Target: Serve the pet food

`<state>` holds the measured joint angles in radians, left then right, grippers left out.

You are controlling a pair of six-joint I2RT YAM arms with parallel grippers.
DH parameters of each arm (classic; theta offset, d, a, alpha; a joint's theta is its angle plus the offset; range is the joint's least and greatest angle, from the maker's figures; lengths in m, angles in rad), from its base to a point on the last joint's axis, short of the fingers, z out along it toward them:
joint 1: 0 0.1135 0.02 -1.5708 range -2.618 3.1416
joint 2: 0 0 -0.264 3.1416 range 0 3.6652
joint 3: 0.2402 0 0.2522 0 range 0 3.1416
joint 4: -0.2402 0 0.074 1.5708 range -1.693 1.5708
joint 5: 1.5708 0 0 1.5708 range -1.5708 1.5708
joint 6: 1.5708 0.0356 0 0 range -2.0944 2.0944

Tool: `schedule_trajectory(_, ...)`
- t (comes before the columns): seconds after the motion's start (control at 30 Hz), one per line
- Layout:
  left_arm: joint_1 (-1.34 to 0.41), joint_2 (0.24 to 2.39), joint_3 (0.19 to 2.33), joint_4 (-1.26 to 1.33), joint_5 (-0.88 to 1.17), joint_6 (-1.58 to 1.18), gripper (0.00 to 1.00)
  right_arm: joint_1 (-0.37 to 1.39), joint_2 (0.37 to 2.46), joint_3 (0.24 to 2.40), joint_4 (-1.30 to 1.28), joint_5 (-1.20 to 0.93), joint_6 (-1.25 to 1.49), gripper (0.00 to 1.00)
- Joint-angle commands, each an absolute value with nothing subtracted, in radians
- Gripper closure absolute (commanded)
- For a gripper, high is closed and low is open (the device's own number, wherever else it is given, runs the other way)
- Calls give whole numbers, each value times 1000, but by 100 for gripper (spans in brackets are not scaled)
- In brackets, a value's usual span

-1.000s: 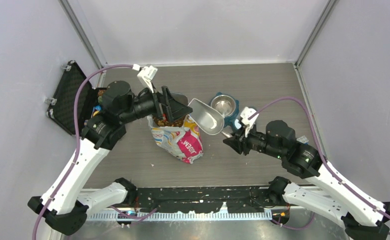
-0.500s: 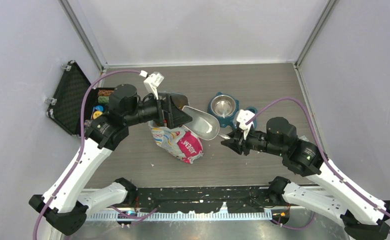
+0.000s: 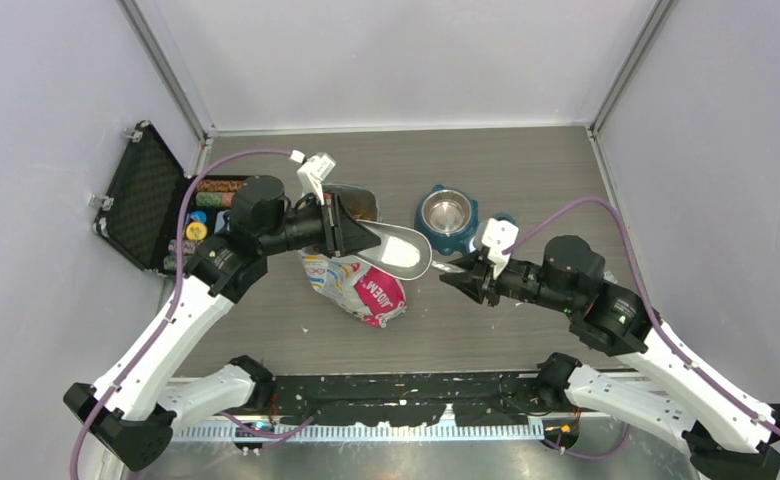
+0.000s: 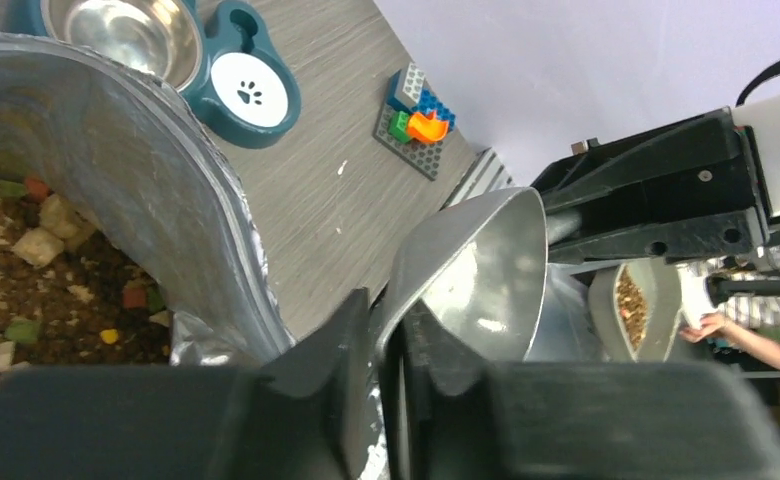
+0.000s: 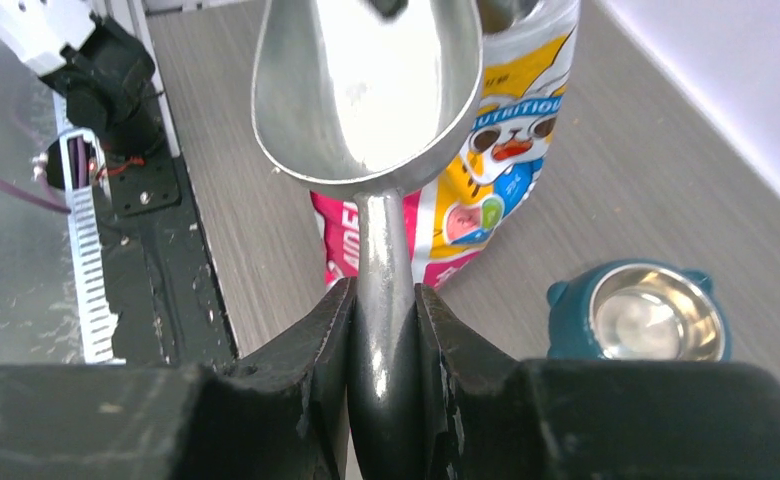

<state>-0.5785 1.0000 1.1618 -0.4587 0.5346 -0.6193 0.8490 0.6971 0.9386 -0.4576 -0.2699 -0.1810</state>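
My right jaws grip the metal scoop (image 5: pixel 366 80) by its handle. My left jaws are pinched shut on the scoop's front rim, just beside the open bag (image 3: pixel 366 290) mid-counter (image 3: pixel 526 170). The pet food (image 4: pixel 26 300) sits inside the bag. A steel bowl (image 3: pixel 447 212) stands just right of the bag.

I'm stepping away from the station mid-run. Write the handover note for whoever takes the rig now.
Right gripper: shut on the metal scoop at its handle.
Left gripper: clamped on the scoop's front lip.
Pet food: in the open bag, left of the bowl in the top view.
Done: scoop picked up; scoop and bowl are both empty.
Left: scoop kibble from the bag and pour it into the bowl.
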Motion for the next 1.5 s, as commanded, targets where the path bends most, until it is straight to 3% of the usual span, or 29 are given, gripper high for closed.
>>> schedule_trajectory(0.0,-581,959,1147,-391,559,-641,95,850,641,972,-248,-206,-155,95)
schedule_trajectory(0.03,-581,953,1144,-388,557,-646,100,850,633,972,-237,-198,-146,95)
schedule_trajectory(0.2,-581,906,1090,-292,532,-716,100,850,615,961,-156,-134,-30,95)
schedule_trajectory(0.3,-581,875,1047,-225,503,-776,100,850,606,931,-106,-102,132,64)
schedule_trajectory(0.33,-580,866,1041,-212,494,-784,100,850,609,928,-104,-100,159,45)
schedule_trajectory(0.4,-579,846,1036,-200,469,-801,100,850,620,929,-124,-76,247,23)
schedule_trajectory(0.47,-580,826,1036,-202,440,-804,100,850,628,936,-162,-22,328,9)
schedule_trajectory(0.57,-575,791,1035,-224,402,-795,100,845,616,935,-205,64,443,0)
schedule_trajectory(0.77,-561,753,1015,-204,386,-797,100,835,559,863,-203,62,651,4)
schedule_trajectory(0.93,-557,767,1029,-187,456,-806,100,834,566,821,-81,-72,751,1)
schedule_trajectory(1.17,-557,753,1008,-157,434,-816,100,833,605,787,93,-175,874,22)
schedule_trajectory(1.37,-557,767,1020,-158,443,-811,100,833,630,798,131,-212,871,31)
schedule_trajectory(1.47,-557,767,1027,-174,434,-807,100,830,639,799,141,-217,872,47)
